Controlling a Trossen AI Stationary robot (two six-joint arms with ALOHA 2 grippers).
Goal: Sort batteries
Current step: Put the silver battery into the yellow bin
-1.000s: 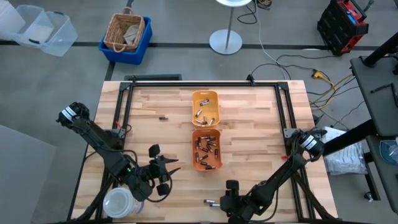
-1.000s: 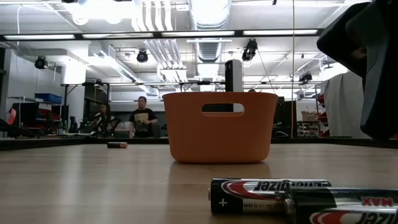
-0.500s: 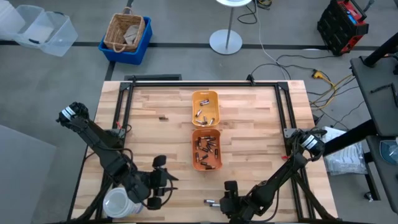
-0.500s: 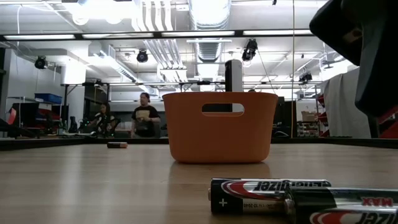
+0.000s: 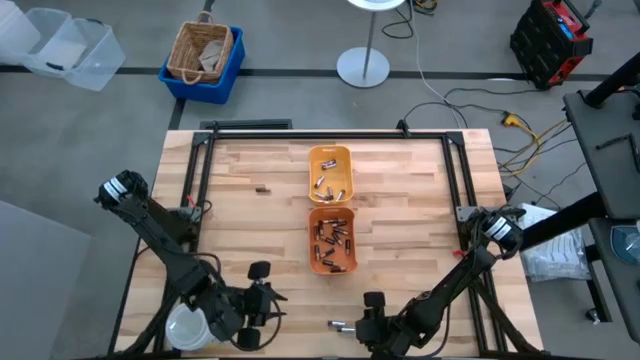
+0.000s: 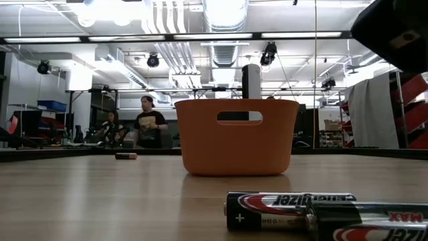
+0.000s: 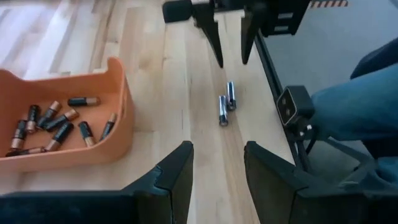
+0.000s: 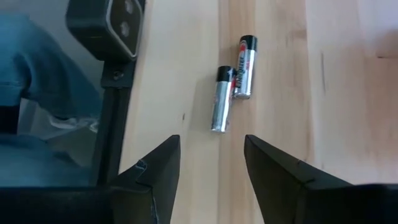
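High view: left gripper [image 5: 262, 300] low at the table's near edge, left of centre, arm folded back along the left side. Right gripper [image 5: 366, 318] also at the near edge, just right of two loose batteries [image 5: 337, 324] lying on the wood. Orange tray [image 5: 331, 240] mid-table holds a scatter of batteries; yellow-orange tray [image 5: 330, 173] behind it holds fewer. One stray battery [image 5: 263, 188] lies well left of the yellow-orange tray.

Low view: the two loose batteries [image 6: 334, 215] lie side-on in the foreground, the orange tray [image 6: 236, 136] behind them. A dark arm part fills the upper right corner. People [image 6: 146, 126] in the room beyond.

Left wrist view: left fingers [image 7: 176, 177] spread apart, nothing between them, hovering above bare wood. Orange tray [image 7: 74, 118] with batteries to one side; the loose pair [image 7: 226, 104] lies ahead, right gripper [image 7: 229, 53] beyond it.

Right wrist view: right fingers [image 8: 160, 171] spread, empty, aimed at the loose pair [image 8: 233, 81], which lie side by side, touching, offset lengthwise.
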